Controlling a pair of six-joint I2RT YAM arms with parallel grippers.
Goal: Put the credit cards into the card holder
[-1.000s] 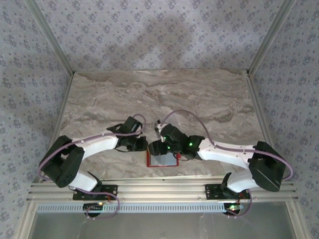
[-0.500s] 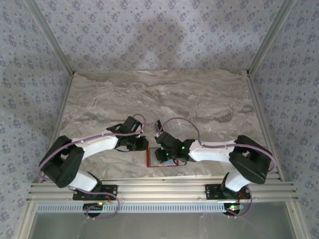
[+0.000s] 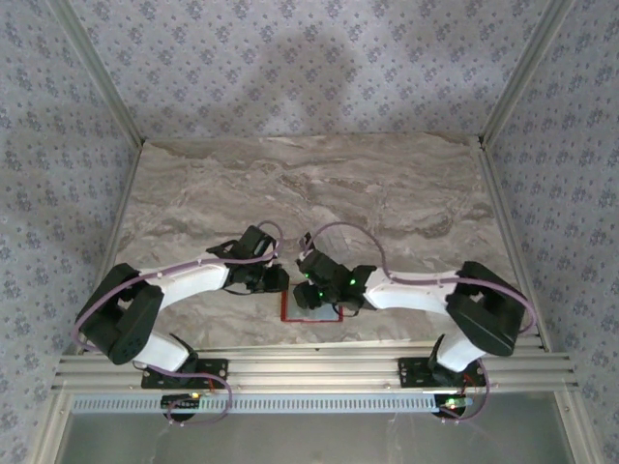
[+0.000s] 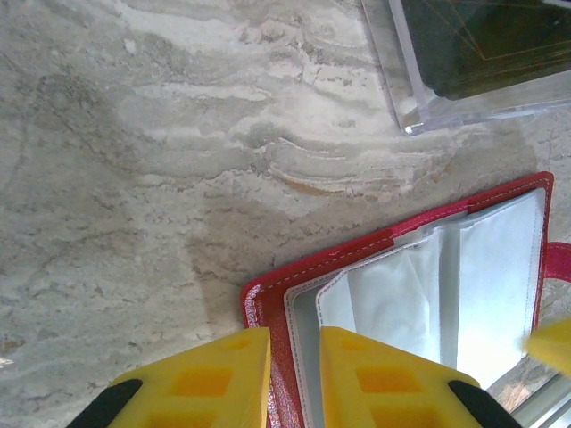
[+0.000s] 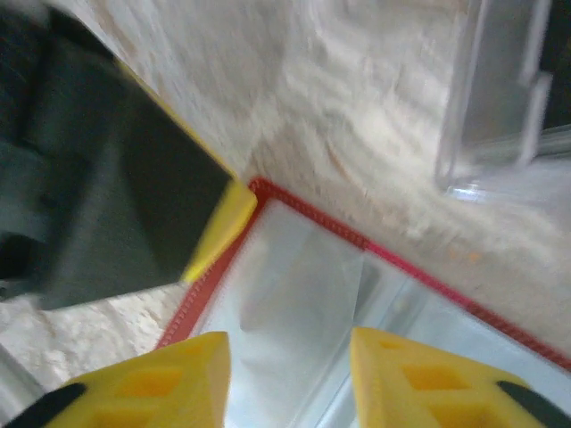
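**Top external.** The card holder (image 3: 314,315) is lying open, grey inside up, at the near edge of the counter (image 3: 387,193), between the two arms. The left pincer (image 3: 275,281) is reaching down at its left edge. The right pincer (image 3: 311,296) is hovering over its middle.

**Left wrist.** The left pincer (image 4: 294,379) is straddling the red stitched edge of the holder, its jaws standing narrowly apart. Whether it is clamping that edge or merely bracketing it, I cannot tell. A clear box (image 4: 397,89) is sitting near the holder's far side, not touching it. The dark credit cards (image 4: 486,40) appear to be lying inside it.

**Right wrist.** This view is blurring. The right pincer (image 5: 285,374) is hanging released, jaws partly open with nothing between them, over the holder's grey sleeve (image 5: 294,294).

**Handling assessment.** The holder is looking light and limp, with slick plastic sleeves. In my judgement it is likely to slide or fold shut unless pinned at the stitched red border, which is the firmest place to take hold. The cards are looking thin, stiff and smooth. They are giving little purchase while lying flat, so a grip across a short edge is advisable, with the leading edge then fed under a sleeve lip.
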